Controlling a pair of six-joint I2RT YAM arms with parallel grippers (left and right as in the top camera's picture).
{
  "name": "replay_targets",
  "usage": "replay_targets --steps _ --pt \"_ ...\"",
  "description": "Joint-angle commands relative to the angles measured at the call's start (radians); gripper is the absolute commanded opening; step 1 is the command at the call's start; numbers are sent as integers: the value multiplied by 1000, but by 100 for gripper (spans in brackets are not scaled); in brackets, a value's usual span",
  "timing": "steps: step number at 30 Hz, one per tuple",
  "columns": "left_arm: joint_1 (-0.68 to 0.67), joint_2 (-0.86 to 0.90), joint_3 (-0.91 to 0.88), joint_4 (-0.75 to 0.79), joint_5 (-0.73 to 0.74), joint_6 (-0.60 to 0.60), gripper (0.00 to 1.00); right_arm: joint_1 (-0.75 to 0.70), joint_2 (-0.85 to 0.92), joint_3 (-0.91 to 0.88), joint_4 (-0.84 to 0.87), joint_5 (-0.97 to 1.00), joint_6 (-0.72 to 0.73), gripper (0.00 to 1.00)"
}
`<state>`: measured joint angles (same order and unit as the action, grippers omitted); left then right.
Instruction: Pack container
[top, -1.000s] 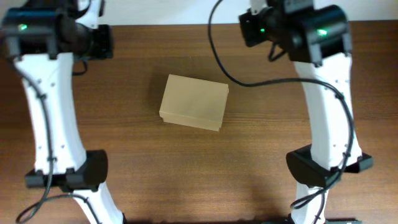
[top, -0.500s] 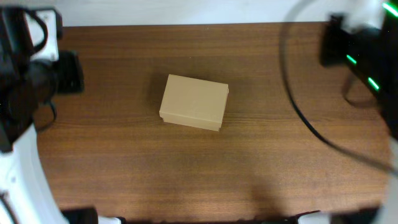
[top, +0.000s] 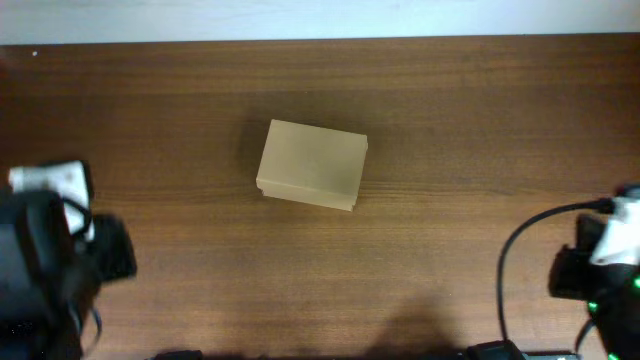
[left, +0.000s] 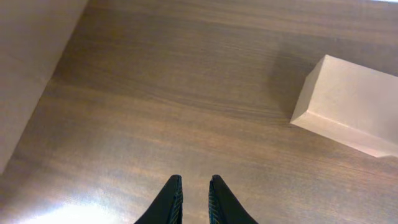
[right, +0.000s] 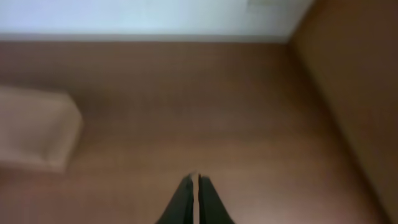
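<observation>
The container (top: 312, 165) is a plain tan cardboard box with its lid shut, lying in the middle of the wooden table. It shows at the right of the left wrist view (left: 351, 106) and, blurred, at the left of the right wrist view (right: 34, 134). My left gripper (left: 195, 182) is empty, its fingers a narrow gap apart, above bare table well short of the box. My right gripper (right: 195, 179) is shut and empty, far to the right of the box. In the overhead view only the arm bodies show, at the lower left (top: 60, 265) and lower right (top: 600, 265).
The wooden table (top: 450, 120) ends at a pale wall along the far edge. The table's left edge shows in the left wrist view (left: 37, 99). Its right edge shows in the right wrist view (right: 329, 93). A black cable (top: 520, 270) loops by the right arm.
Both arms have pulled back from the far corners of the table to the near corners. The box has not moved.
</observation>
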<state>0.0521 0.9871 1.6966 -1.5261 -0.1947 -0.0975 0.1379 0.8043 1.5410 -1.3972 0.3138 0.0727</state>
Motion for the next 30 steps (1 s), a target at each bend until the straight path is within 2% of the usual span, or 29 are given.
replay_targets --steps 1,3,4,5,6,7,9,10,30 --pt "3 -25 -131 39 -38 -48 15 -8 22 -78 -12 -51 58 4" --pt "3 -28 -200 70 -38 -48 19 -8 22 -111 -14 -106 60 4" --pt "3 -27 -229 83 -38 -48 24 -8 22 -127 -14 -131 60 4" --pt "3 -24 -261 97 -38 -48 36 -8 22 -142 -14 -150 60 4" --pt "3 -21 -285 107 -37 -48 52 -8 23 -156 -17 -158 60 4" --pt "3 -17 -314 119 -38 -48 100 -8 24 -172 -22 -163 60 11" --pt "3 -6 -341 120 -38 -47 100 -8 24 -185 -23 -169 60 38" --pt "3 1 -351 118 -38 -47 100 -8 24 -186 -29 -172 60 98" --pt "3 41 -374 113 -38 -47 100 -8 27 -186 -29 -172 60 99"
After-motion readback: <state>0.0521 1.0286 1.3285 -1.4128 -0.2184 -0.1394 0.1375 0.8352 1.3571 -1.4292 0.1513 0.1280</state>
